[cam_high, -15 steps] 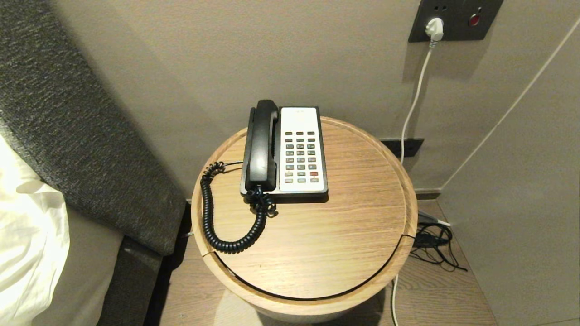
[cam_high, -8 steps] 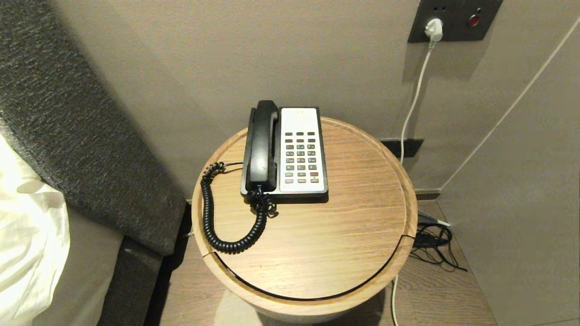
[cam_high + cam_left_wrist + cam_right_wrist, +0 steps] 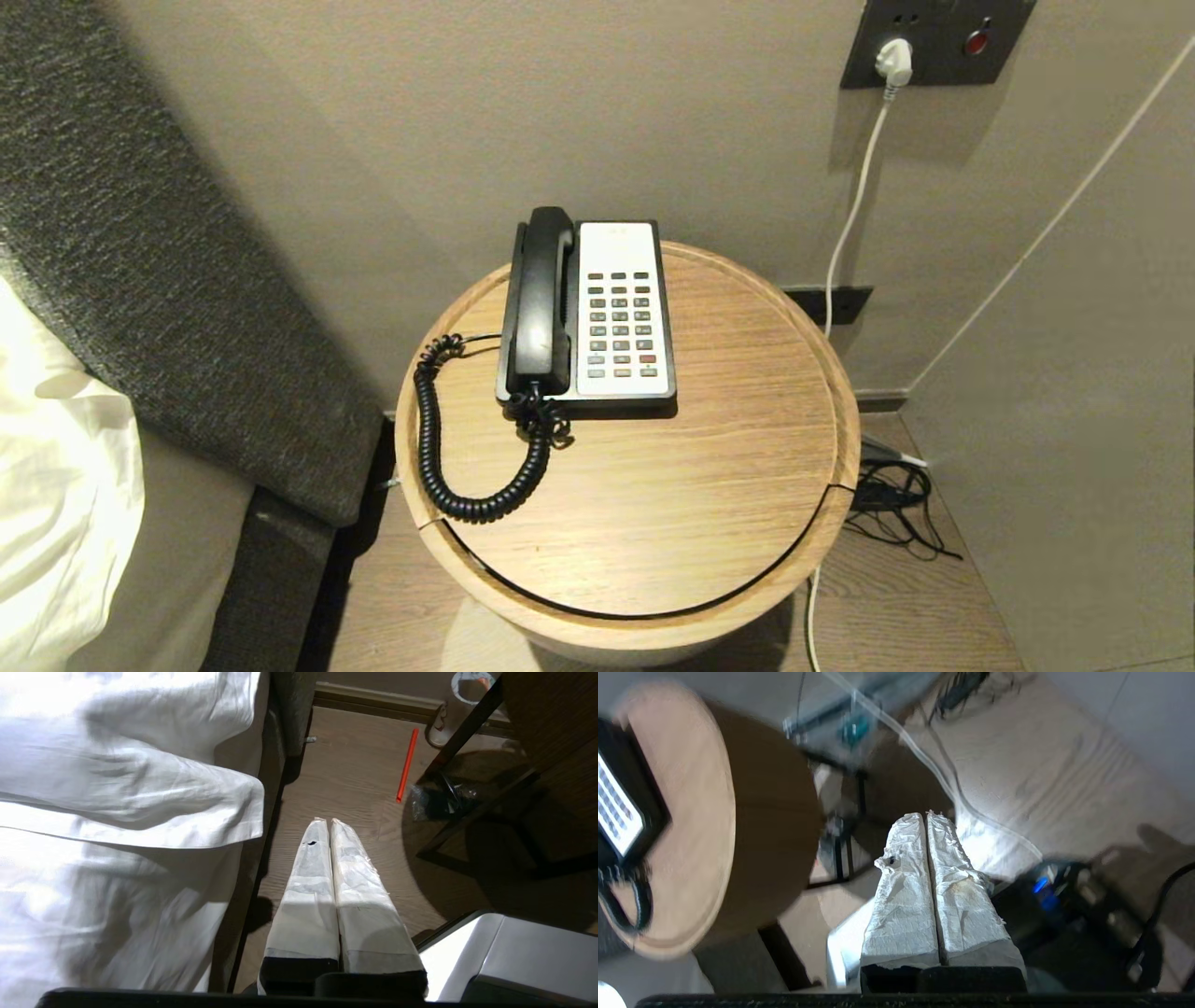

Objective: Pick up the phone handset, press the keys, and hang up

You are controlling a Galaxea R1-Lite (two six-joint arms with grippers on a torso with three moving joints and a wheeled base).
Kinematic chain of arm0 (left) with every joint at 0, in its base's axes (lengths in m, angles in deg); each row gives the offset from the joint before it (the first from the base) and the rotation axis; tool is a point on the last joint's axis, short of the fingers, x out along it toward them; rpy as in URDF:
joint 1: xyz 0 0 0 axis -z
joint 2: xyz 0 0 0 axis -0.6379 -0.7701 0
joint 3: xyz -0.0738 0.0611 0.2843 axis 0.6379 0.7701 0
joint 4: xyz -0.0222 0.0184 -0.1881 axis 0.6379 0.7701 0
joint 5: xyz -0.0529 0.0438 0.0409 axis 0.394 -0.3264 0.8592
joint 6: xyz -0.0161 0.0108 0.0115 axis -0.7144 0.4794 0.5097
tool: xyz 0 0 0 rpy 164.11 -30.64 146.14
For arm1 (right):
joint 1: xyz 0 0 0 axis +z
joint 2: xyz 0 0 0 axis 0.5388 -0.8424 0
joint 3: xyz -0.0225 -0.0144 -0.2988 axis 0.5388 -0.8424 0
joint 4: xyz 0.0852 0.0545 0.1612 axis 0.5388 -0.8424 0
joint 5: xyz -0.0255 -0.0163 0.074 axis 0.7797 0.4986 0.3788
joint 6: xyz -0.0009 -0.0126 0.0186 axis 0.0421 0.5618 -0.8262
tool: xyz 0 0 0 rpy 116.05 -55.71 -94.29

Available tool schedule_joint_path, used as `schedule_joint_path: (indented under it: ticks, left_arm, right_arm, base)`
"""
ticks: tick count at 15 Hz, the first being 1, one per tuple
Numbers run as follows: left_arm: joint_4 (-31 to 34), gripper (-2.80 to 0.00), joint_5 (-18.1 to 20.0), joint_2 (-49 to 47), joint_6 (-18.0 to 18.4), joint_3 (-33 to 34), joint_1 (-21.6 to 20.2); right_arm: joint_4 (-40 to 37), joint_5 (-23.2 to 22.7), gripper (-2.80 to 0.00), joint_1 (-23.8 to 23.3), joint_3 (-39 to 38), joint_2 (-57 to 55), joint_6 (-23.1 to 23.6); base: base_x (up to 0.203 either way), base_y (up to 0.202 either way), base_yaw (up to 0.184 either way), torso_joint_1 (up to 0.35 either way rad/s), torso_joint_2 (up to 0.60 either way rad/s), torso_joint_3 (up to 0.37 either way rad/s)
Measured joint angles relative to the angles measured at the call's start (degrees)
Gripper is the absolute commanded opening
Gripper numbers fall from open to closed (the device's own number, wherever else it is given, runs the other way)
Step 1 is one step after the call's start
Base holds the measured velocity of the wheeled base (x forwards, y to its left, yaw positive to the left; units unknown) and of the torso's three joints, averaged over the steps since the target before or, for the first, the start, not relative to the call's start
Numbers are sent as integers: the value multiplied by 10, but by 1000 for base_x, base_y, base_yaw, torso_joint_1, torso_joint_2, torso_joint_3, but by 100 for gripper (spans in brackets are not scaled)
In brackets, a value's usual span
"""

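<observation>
Left gripper (image 3: pixel 329 822): white-wrapped fingers pressed together, nothing between them, hanging over wood floor (image 3: pixel 355 765) beside white bed linen (image 3: pixel 121 788); orange stick (image 3: pixel 406 765) lying on the floor toward the upper right of that wrist frame. Right gripper (image 3: pixel 927 816): wrapped fingers likewise closed and empty, low beside the round wooden table (image 3: pixel 672 485), over pale floor with a white cable (image 3: pixel 971 812) trailing past; phone base edge and coiled cord blurred at the left margin of that wrist frame. Neither arm within the head frame.

Centre of head frame: phone handset (image 3: pixel 540 299) seated lengthwise in its cradle on the left half of the phone base (image 3: pixel 663 308), near the far edge of the table top. Keys (image 3: pixel 619 325) in a grid on the white faceplate just right of the handset, one red key low in the right column. Coiled cord (image 3: pixel 439 448) looping from the handset's near end out over the table's left side. Upper right: wall socket panel (image 3: pixel 943 37) with white plug (image 3: pixel 893 58). Left: dark grey headboard (image 3: pixel 140 233), white pillow (image 3: pixel 56 504) at lower left.
</observation>
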Motion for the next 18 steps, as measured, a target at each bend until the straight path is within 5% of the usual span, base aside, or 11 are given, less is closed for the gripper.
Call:
schedule_joint_path:
  ticks: [3,6,11,13,15,18]
  left_arm:
    - [0,-280,9,1,-7,6,0]
    - [-1,-280,9,1,-8,5,1]
    - [-3,-280,11,2,-13,9,0]
    - [-8,-280,22,2,-13,13,0]
    - [-41,-280,30,2,-3,28,1]
    - [-172,-280,48,2,24,86,0]
  right_arm:
    - [31,-60,-280,-35,-32,10,44]
    - [116,-34,-280,6,-36,-3,74]
    - [103,-14,-280,18,-99,54,94]
    - [122,-8,-280,19,-153,101,149]
    - [170,-16,-280,19,-202,125,198]
    - [308,-14,-280,19,-307,139,249]
  base:
    - [0,0,0,0,0,0]
    - [0,0,0,0,0,0]
    - [0,0,0,0,0,0]
    - [0,0,0,0,0,0]
    - [0,0,0,0,0,0]
    - [0,0,0,0,0,0]
